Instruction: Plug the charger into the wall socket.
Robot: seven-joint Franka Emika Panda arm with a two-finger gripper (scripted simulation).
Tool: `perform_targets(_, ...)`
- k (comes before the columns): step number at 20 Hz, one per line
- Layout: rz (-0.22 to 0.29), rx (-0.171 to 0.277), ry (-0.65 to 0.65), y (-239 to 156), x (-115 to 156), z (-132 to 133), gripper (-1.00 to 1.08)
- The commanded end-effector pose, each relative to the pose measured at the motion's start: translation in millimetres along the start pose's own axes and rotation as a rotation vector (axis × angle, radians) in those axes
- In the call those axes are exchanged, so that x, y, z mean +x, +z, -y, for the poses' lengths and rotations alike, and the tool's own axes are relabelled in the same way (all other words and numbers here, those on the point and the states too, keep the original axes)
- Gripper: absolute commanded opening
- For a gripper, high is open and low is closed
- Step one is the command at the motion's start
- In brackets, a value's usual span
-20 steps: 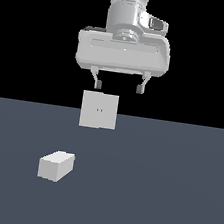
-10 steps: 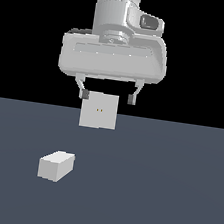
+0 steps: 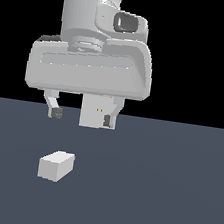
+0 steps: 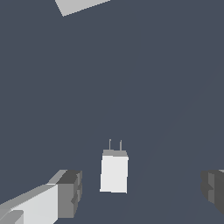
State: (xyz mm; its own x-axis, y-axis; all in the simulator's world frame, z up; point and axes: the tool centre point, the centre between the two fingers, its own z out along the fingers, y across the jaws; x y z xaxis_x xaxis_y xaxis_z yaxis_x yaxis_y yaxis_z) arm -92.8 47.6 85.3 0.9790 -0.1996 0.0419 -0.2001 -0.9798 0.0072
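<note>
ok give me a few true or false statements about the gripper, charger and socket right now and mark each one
1. The gripper is open and holds nothing. True.
2. The charger is already plugged into the wall socket. False: it lies on the floor, apart from the socket.
3. In the wrist view, two thin prongs stick out of one end of the charger. True.
4. The wall socket lies flat on the floor. False: it stands upright, and the gripper hides part of it in the exterior view.
5. The charger is pinched between the fingers. False: it lies in the gap between them, touching neither.
</note>
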Motion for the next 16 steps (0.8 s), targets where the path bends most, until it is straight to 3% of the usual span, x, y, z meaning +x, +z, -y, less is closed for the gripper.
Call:
perform_targets(1,-0.008,0.002,0.023,8,-9,6,1.00)
perform_targets(16,-0.019,0.004,0.060,22,-23,17,1.00)
